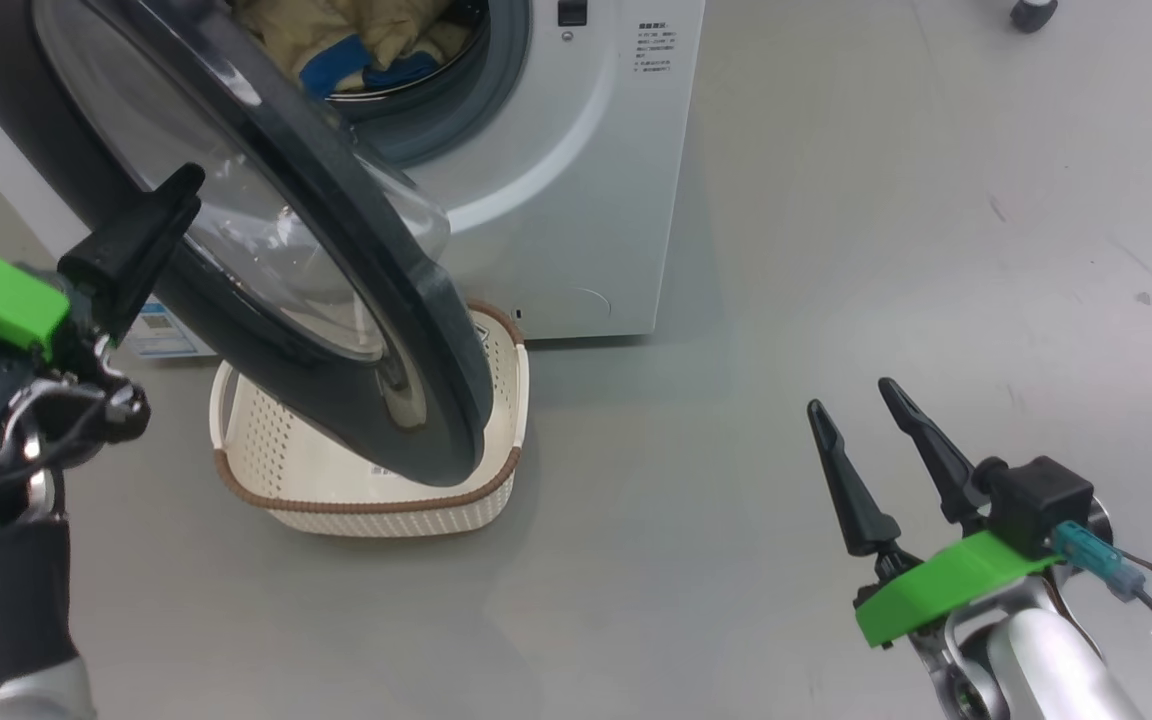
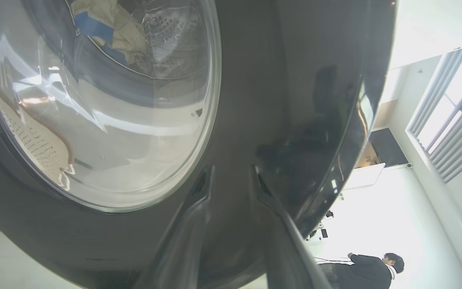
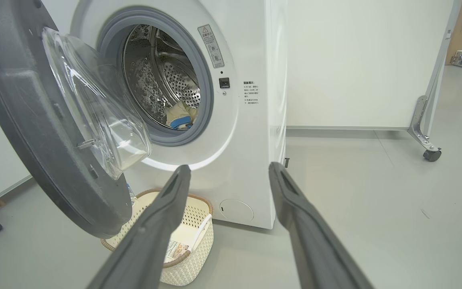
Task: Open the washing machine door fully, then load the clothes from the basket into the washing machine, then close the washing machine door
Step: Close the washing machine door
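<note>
The white washing machine (image 1: 576, 200) (image 3: 255, 132) stands with its door (image 1: 376, 270) (image 3: 34, 132) swung partway out over the basket (image 1: 376, 505) (image 3: 199, 237). Cream clothes (image 1: 356, 40) (image 3: 179, 116) with a blue patch lie in the steel drum, and show through the door glass as clothes (image 2: 106, 28). My left gripper (image 1: 186, 185) (image 2: 232, 173) is against the outer face of the door (image 2: 255, 100), on its black rim, fingers slightly parted with nothing between them. My right gripper (image 1: 851, 395) (image 3: 229, 168) hangs open over the floor, right of the basket.
The basket sits on the floor right under the door's lower edge, against the washer's front. A white panel (image 3: 355, 60) on casters (image 3: 431, 154) stands right of the washer. A person (image 2: 371, 271) is far ahead of my left gripper. Open grey floor (image 1: 836, 250) lies to the right.
</note>
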